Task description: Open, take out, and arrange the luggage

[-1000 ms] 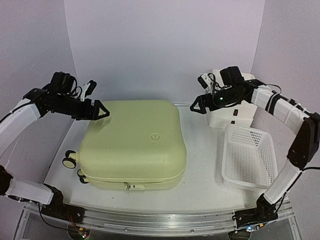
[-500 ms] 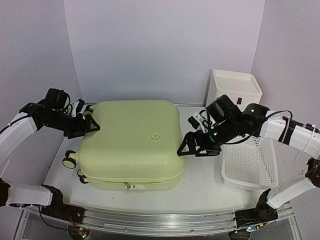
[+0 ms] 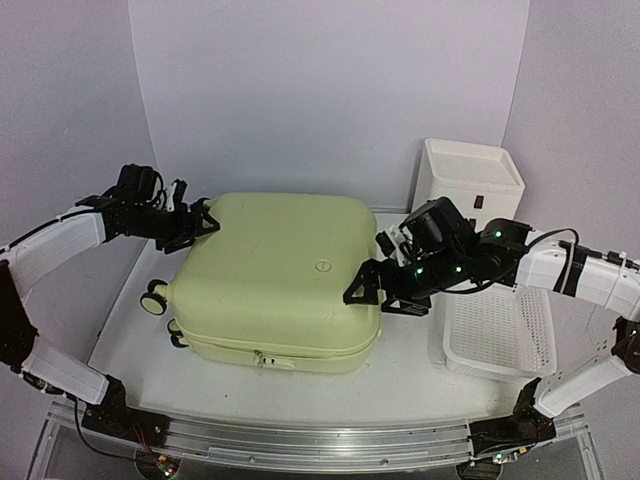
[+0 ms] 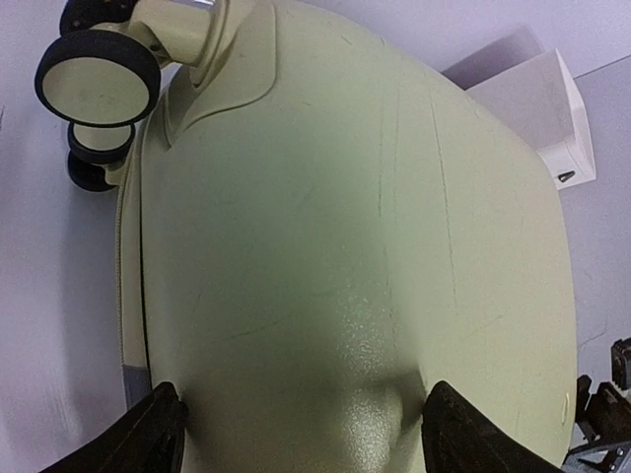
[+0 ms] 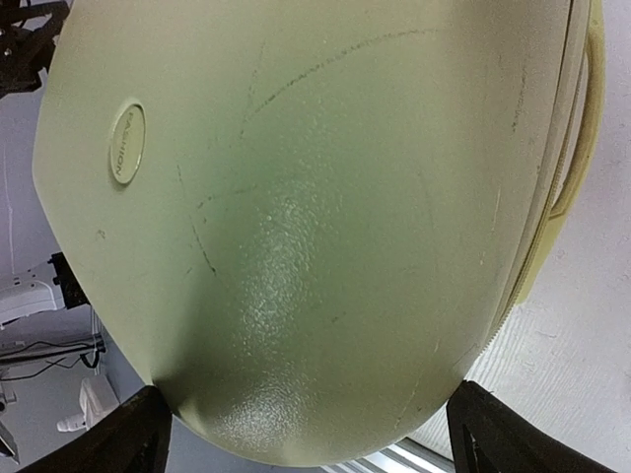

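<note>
The luggage is a closed pale yellow-green hard-shell suitcase lying flat mid-table, round logo up, caster wheels at its left. My left gripper stands open at its far-left corner. In the left wrist view the shell fills the frame, and the black fingertips of my left gripper straddle it. My right gripper is open against the suitcase's right edge. In the right wrist view its fingertips flank the rounded shell near the zipper seam. I cannot tell whether either pair presses the shell.
A white drawer box stands at the back right. A white mesh basket sits at the right, just behind my right arm. The table's left edge runs close to the wheels. Purple walls enclose the back and sides.
The suitcase has slid right and turned slightly. My left gripper came down onto its far-left corner and narrowed a little. My right gripper came down from the drawer box to the right edge.
</note>
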You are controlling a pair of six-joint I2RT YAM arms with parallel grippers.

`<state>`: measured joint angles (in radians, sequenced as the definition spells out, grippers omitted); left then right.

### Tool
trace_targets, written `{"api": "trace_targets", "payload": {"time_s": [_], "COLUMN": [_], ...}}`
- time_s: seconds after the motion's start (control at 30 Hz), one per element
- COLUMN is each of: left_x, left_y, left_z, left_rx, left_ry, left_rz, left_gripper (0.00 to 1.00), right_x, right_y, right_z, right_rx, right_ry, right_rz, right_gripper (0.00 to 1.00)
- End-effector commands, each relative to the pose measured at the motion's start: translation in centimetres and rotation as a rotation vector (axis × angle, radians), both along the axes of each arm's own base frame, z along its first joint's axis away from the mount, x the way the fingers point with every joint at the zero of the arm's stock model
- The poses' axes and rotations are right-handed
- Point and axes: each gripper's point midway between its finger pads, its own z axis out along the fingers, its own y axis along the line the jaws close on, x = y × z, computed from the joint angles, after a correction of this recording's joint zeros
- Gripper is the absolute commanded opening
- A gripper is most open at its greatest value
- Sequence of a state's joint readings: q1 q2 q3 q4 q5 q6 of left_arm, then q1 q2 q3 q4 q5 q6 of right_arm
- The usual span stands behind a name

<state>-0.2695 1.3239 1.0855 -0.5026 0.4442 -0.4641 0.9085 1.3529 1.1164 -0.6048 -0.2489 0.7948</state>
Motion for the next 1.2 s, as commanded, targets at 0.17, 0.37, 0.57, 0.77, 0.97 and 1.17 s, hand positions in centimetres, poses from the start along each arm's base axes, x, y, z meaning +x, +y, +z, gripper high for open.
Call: {"api": "trace_targets", "payload": {"time_s": [0.17,0.37,0.57,0.77,0.97,1.17], "left_x": [3.5,8.0,6.4,-2.1,-11.2,-14.6], "left_y": [-11.4,-12.2,-7.1,-1.6,-0.7,-1.7], "left_z": [-0.3,0.8,10.5,15.7,10.2,3.8], "left_rx": [-0.169,-0.092,0.127,0.174,0.084,-0.03], "left_ry": [0.073,0.012,-0.221,-0.335,-0.266,-0.338], "left_rz": [-0.335,-0.357,-0.273,-0.158,-0.194,-0.134], "left_gripper": [0.8,0.81,0.91,1.0,0.98,0.78], "right_x": [8.1,9.9,8.8,7.4,6.9,6.6], "right_y": [0.3,-0.9,-3.6,-5.6,-8.1,-9.0], "right_z": [0.2,0.3,1.9,2.3,2.3,2.3], "right_rx": [-0.049,-0.088,-0.171,-0.219,-0.241,-0.238], "right_ry": [-0.177,-0.18,-0.245,-0.277,-0.305,-0.308], "right_rz": [-0.205,-0.245,-0.229,-0.197,-0.256,-0.282], "right_gripper": [0.98,0.98,0.98,0.98,0.98,0.98]}}
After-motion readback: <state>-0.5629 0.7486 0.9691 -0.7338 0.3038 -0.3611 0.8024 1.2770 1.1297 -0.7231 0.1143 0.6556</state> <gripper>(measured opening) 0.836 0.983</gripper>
